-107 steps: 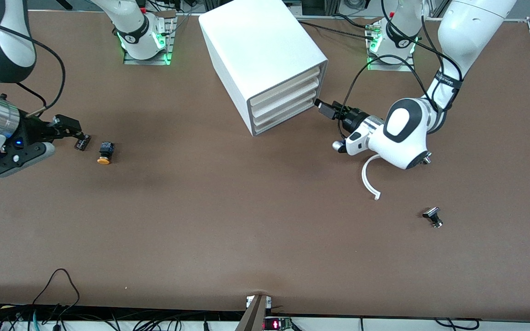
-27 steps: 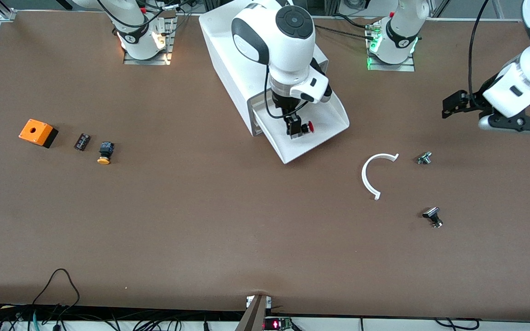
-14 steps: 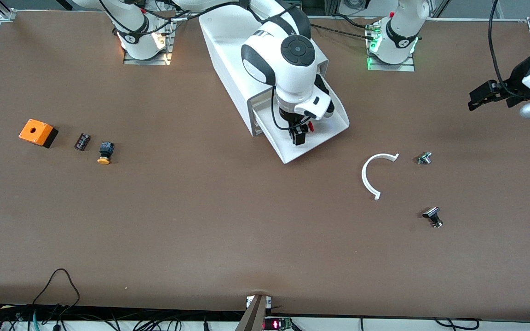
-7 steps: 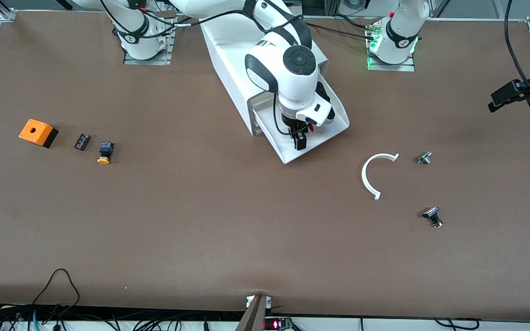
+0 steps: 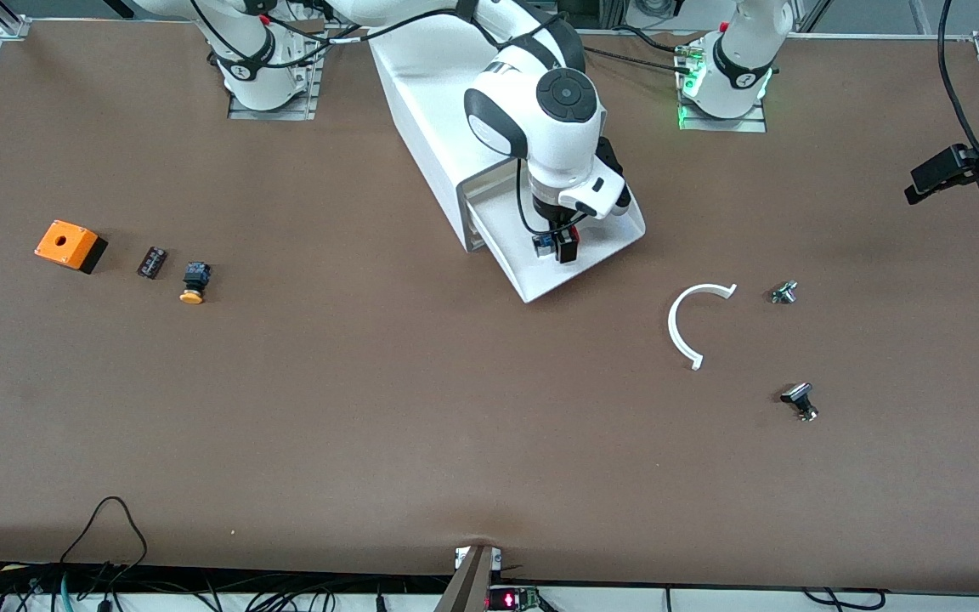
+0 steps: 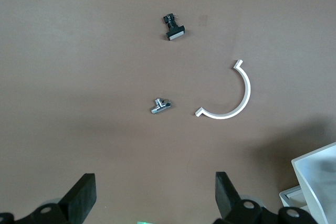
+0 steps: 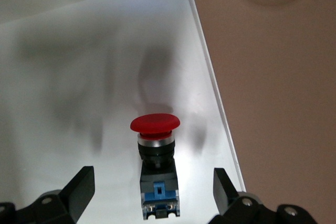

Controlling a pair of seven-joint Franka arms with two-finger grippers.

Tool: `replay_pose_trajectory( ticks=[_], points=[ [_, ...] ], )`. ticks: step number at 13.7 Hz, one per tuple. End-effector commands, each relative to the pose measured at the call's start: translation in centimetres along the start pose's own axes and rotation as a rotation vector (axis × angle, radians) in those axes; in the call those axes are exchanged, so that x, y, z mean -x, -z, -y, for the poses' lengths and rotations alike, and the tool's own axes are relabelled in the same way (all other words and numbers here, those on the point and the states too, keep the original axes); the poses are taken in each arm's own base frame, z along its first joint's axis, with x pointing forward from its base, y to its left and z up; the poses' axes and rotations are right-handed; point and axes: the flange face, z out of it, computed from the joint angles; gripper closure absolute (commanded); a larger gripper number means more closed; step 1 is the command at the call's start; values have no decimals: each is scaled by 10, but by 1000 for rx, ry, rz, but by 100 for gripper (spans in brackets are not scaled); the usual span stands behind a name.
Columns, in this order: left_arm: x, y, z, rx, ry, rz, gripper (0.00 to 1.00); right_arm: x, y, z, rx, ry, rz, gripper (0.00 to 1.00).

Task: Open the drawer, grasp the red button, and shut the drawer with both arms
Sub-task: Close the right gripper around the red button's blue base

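Two claws stand spread wide, and neither holds anything. The right claw (image 7: 152, 179) hangs low inside the pulled-out drawer (image 5: 617, 231), with one finger on each side of the button (image 7: 155, 125) and neither touching it. The button lies on its side on the drawer floor. Half a second ago this claw sat closer to the drawer's front lip; in the front view it has since shifted toward one o'clock. The left claw (image 6: 153, 184) waits over the counter (image 5: 370, 408), at three o'clock from the drawer in the front view, barely moved. The drawer stays open from the cabinet (image 5: 438, 93).
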Motion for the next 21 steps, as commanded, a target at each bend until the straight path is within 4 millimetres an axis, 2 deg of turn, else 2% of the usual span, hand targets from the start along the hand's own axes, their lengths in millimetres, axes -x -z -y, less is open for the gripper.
replay_pose_trajectory(
  ticks=[1,4,14,15,17,18,19,21],
  points=[
    [-4,6,1,-17,1,8,0,0,1,-3,-4,-15,-7,0],
    [-4,5,1,-17,1,9,0,9,-3,-9,-12,-23,0,0],
    [-4,4,0,-18,-1,14,0,17,-15,-12,-24,-33,13,0],
    [-4,4,0,-18,-1,14,0,17,-15,-12,-24,-31,13,3],
    [-3,5,0,-18,-1,11,0,16,-19,-11,-28,-30,17,16],
    [-3,5,0,-16,-1,11,0,16,-19,-11,-27,-30,16,24],
    [-3,5,-2,-17,-2,11,0,15,-19,-10,-27,-35,15,41],
    [-3,6,-5,-16,-10,10,0,15,-19,-11,-27,-31,16,49]
  ],
)
